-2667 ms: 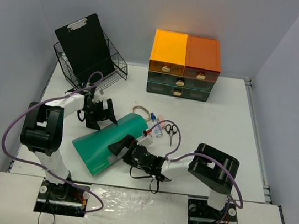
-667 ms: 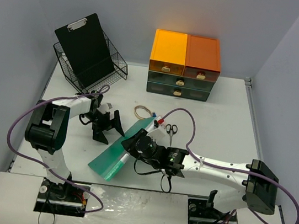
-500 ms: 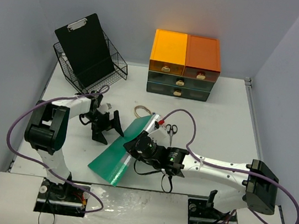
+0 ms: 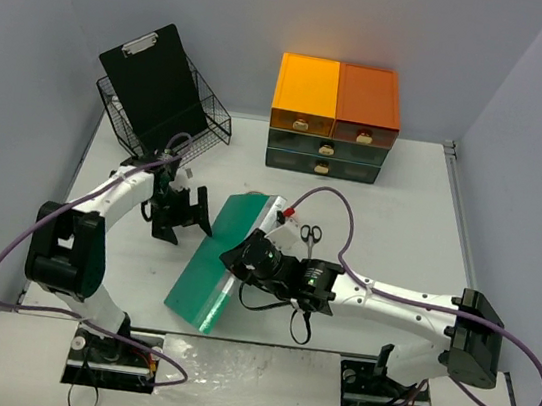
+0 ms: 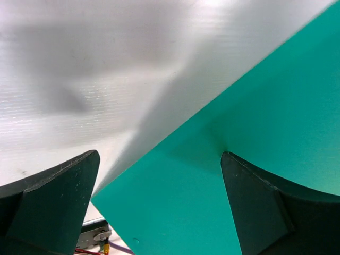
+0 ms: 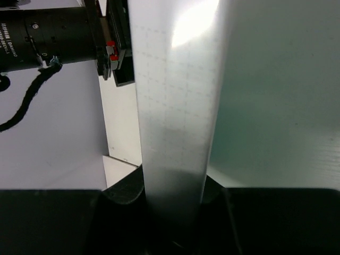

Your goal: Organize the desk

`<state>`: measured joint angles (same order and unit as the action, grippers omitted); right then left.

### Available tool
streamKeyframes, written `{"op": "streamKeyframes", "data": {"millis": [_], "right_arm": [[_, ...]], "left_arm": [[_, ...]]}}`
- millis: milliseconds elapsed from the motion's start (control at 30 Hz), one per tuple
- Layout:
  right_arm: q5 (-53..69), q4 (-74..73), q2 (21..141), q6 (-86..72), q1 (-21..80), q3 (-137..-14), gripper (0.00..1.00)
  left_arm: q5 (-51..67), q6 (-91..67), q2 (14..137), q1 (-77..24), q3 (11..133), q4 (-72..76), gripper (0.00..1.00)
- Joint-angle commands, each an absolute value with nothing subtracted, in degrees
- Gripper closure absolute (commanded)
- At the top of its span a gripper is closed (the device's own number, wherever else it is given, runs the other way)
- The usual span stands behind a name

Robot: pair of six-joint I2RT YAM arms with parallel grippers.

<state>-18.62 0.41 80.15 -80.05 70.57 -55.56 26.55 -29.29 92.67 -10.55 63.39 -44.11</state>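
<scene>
A green folder (image 4: 203, 272) stands tilted on its long edge on the white desk (image 4: 401, 211), left of centre. My right gripper (image 4: 243, 258) is shut on the folder's right edge; in the right wrist view its pale spine (image 6: 175, 117) runs up from between the closed jaws of the right gripper (image 6: 172, 186). My left gripper (image 4: 182, 219) hangs open just left of the folder's far corner. In the left wrist view the green cover (image 5: 249, 122) fills the space under the spread left gripper (image 5: 159, 155), with bare desk (image 5: 79, 79) to the left.
Orange drawer units (image 4: 336, 99) sit on dark drawers (image 4: 325, 156) at the back wall. A wire basket (image 4: 207, 118) holding a black clipboard (image 4: 151, 85) stands at the back left. Scissors (image 4: 311, 234) lie right of the folder.
The right gripper has closed on the folder and tipped it up steeper, swinging it more upright toward the back. The left gripper drew back a little to the left, still open.
</scene>
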Motion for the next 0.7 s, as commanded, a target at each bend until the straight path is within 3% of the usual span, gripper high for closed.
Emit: {"op": "streamKeyframes", "data": {"millis": [0,200,667], "right_arm": [[-21.62,-1.7,79.65,-75.78,70.42,-63.33,1.0],[-25.33,-13.73,84.39,-65.87,70.13,-75.79,1.0],[-30.55,-21.07,91.41,-44.66,63.29,-89.3,1.0]], "left_arm": [[23.27,-28.09,84.98,-11.07,70.64,-50.68,0.03],[21.79,-28.58,80.21,-11.07,75.78,-54.6,0.03],[13.33,-31.43,69.81,-11.2,82.8,-62.25,0.03]]}}
